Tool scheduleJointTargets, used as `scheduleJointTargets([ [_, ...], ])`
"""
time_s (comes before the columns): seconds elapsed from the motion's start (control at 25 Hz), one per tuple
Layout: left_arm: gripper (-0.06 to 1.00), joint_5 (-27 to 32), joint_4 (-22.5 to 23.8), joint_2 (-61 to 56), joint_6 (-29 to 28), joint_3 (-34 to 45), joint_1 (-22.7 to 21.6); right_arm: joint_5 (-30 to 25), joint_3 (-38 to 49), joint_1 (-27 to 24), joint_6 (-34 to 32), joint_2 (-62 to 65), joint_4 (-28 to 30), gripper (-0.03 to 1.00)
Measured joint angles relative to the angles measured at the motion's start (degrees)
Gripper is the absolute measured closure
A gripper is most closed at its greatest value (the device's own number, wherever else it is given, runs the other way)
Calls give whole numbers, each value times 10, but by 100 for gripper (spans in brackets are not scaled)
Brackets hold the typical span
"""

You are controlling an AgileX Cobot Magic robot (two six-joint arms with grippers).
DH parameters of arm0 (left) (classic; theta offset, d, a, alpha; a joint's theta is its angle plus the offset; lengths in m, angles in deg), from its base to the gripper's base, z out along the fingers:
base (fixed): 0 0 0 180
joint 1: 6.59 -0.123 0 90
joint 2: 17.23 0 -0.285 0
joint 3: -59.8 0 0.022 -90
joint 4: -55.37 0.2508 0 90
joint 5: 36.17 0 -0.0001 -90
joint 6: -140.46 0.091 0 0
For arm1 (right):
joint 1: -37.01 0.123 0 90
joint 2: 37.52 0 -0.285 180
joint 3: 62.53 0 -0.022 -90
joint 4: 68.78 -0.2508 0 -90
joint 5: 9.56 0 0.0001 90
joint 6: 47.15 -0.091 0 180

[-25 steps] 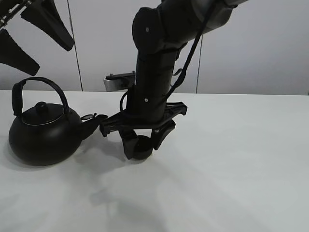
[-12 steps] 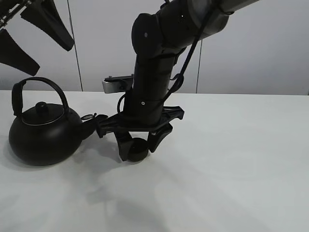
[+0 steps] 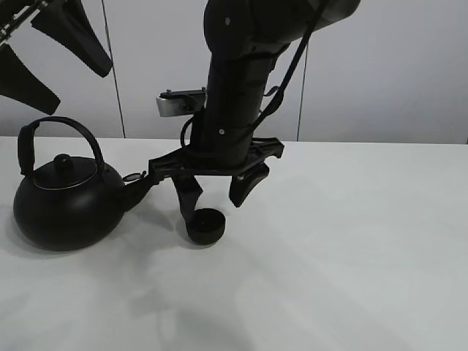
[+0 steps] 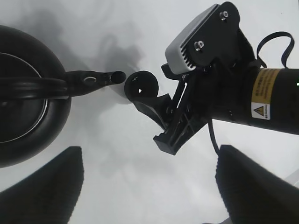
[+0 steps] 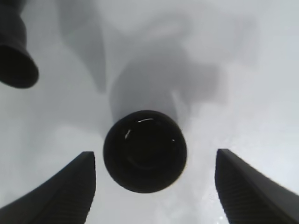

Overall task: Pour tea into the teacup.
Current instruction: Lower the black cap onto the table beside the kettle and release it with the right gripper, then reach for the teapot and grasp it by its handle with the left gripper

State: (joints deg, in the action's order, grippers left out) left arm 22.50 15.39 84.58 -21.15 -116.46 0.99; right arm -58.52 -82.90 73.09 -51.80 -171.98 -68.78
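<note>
While the teacup (image 3: pixel 205 225) stands free beneath the spread right gripper (image 3: pixel 213 208), the pour itself is not yet begun.
High camera: that gripper's jaws stand wide apart, holding nothing, with the teacup on the table (image 3: pixel 351 256) just below its fingertips. The kettle (image 3: pixel 66 205) sits off to its side, spout (image 3: pixel 139 191) aimed at the teacup, and the left gripper (image 3: pixel 82 90) hangs high above the kettle. Left wrist view: its own fingers (image 4: pixel 46 186) are spread wide and empty, the spout's tip just beside the teacup far beneath them. Right wrist view: the teacup lies centred between the right fingers (image 5: pixel 60 191), touching neither. Setting the teacup looks done. The next move calls for the right arm to clear off and the left gripper to take the kettle's handle (image 3: pixel 69 124).
</note>
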Motion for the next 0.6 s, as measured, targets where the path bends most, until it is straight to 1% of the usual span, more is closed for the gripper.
scheduleJointTargets([
  [0.12, 38, 0, 0, 0, 0, 0, 0, -7, 0, -13, -13, 13, 20, 47],
  [0.28, 38, -4, 0, 0, 0, 0, 0, -8, 0, -55, -17, 44, 33, 47],
  [0.4, 38, -5, 0, 0, 0, 0, 0, -9, 0, -101, -18, 75, 41, 47],
  [0.52, 38, -6, 0, 0, 0, 0, 0, -13, 0, -161, -17, 105, 62, 47],
  [0.6, 38, -6, 0, 0, 0, 0, 0, -23, 0, -210, -11, 124, 81, 47],
])
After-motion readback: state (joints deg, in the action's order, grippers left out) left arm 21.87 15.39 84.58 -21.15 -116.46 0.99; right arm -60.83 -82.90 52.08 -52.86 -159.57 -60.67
